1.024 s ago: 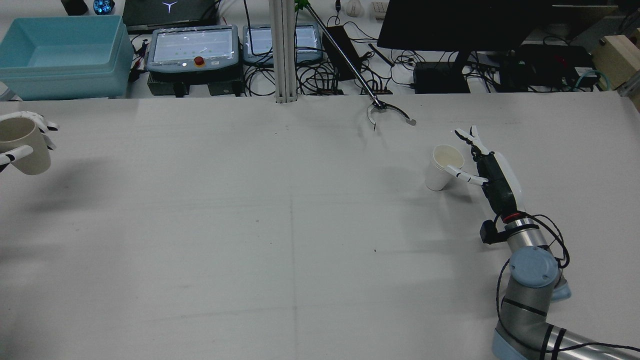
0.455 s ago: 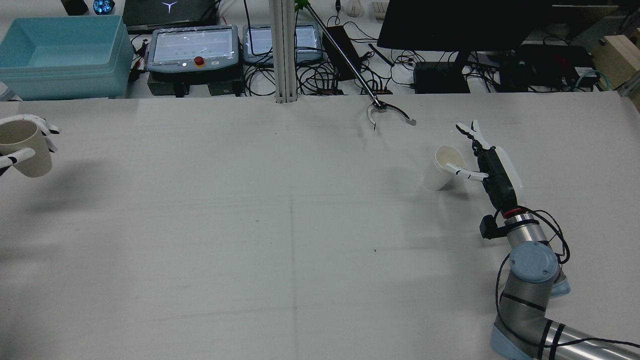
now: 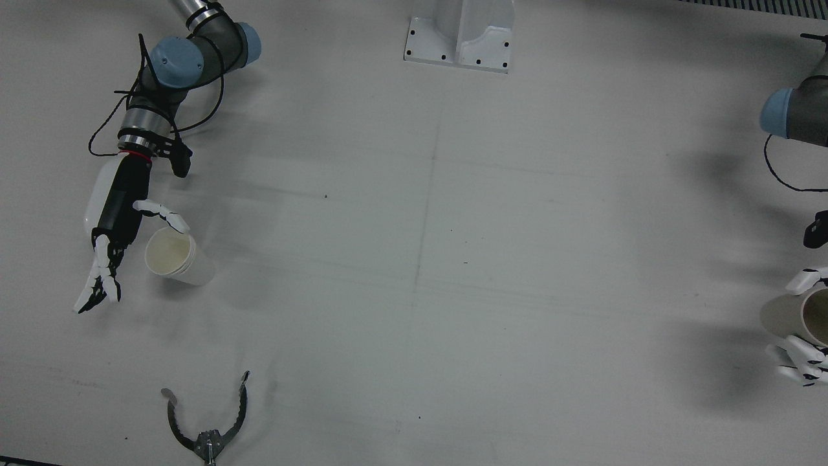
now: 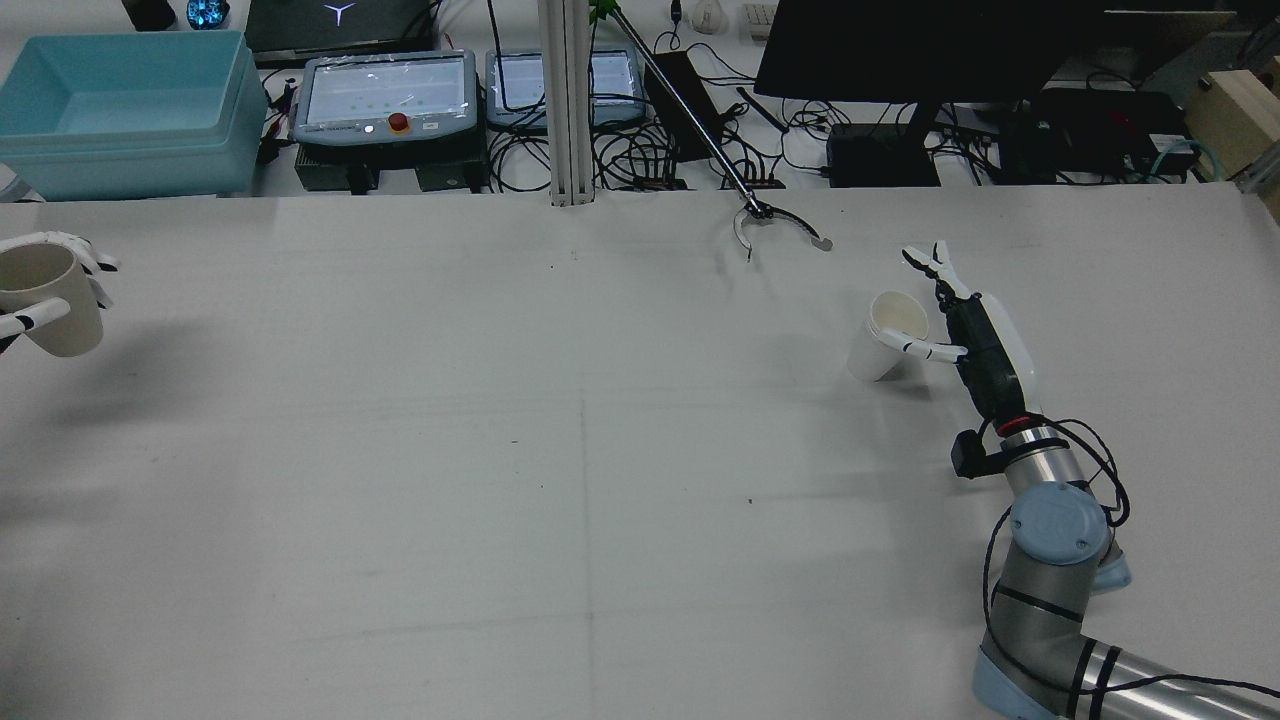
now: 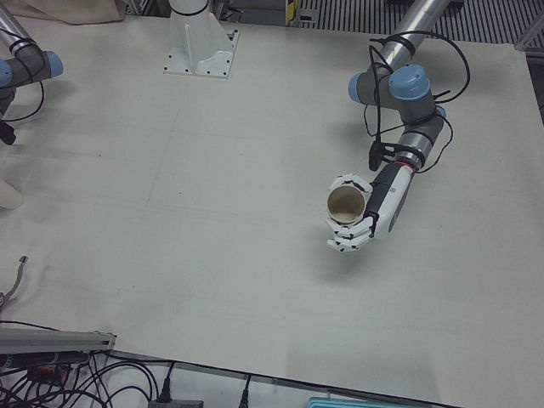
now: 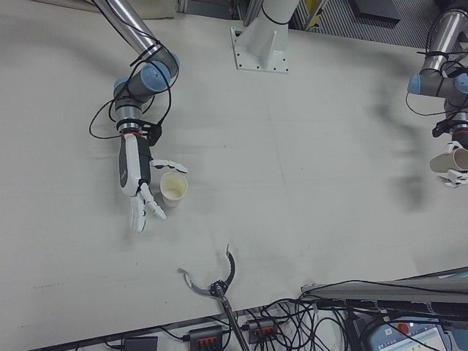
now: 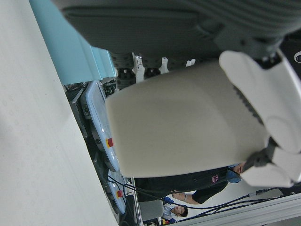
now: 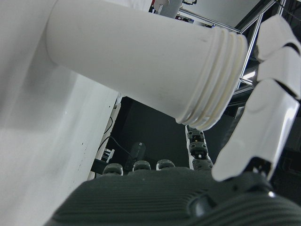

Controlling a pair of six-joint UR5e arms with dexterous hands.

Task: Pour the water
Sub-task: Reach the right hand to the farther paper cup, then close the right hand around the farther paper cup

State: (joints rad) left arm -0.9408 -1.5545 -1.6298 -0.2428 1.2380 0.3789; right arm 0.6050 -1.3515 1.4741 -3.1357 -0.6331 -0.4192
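Two cups, well apart | left hand wrapped round beige cup, held above the worktop at its left edge | right hand beside white cup, fingers spread wide, thumb at rim, nothing gripped | risk: thumb nudging white cup over before closing.

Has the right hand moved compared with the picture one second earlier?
Yes. In the rear view the right hand has shifted slightly toward the far edge of the table, its fingertips now nearer the grabber tool, beside the white cup.
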